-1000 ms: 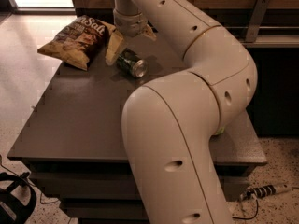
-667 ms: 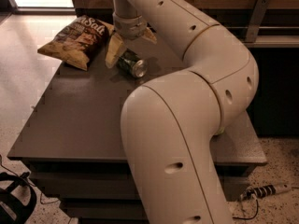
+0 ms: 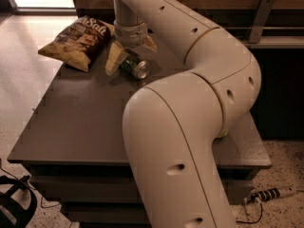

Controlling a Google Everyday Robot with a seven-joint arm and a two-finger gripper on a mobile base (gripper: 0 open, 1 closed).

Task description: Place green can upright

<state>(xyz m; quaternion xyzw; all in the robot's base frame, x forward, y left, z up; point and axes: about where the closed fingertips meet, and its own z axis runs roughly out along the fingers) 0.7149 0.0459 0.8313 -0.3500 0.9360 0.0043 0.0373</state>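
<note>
where green can [image 3: 135,68] lies on its side beside chip bag [image 3: 76,39] on grey table [image 3: 71,122], straddles it with gripper [image 3: 131,59] spread wide.

The arm [image 3: 190,127] is a chain of fat, rounded cream shells, smooth and dotted with small dark oval holes, with thin seams at the joints. Its gripper [image 3: 132,59], over the far side of the table [image 3: 71,122], has a ringed collar and pale yellowish fingers [image 3: 114,61] — spread apart.
</note>
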